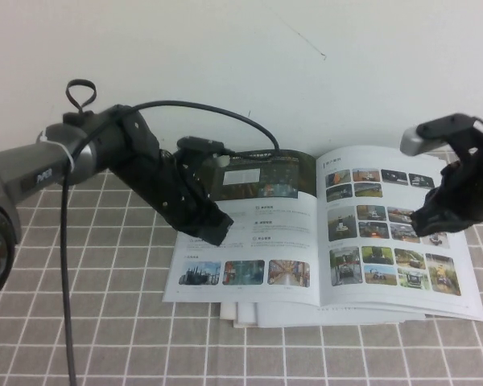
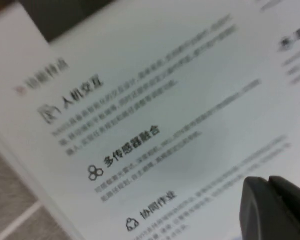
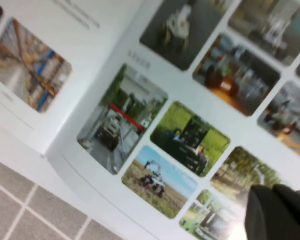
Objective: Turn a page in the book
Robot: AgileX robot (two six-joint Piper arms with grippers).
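The book point(image 1: 286, 229) lies open on the checked cloth. Its left page shows text and small photos, and its right page a grid of vehicle photos. The page with the dark rover above two greyish photos and a table is not in view. My left gripper point(image 1: 217, 231) is shut, its tip just above the left page near that page's outer edge; the left wrist view shows the gripper point(image 2: 275, 210) over printed text point(image 2: 130, 142). My right gripper point(image 1: 427, 224) is shut, its tip above the right page near the outer edge; the right wrist view shows the gripper point(image 3: 280, 212) over the photo grid point(image 3: 190, 140).
A grey checked cloth point(image 1: 105, 322) covers the table in front of a white back area point(image 1: 225, 48). Edges of further sheets point(image 1: 258, 315) stick out under the book's front edge. The left arm's black cable point(image 1: 64, 241) hangs down at the left.
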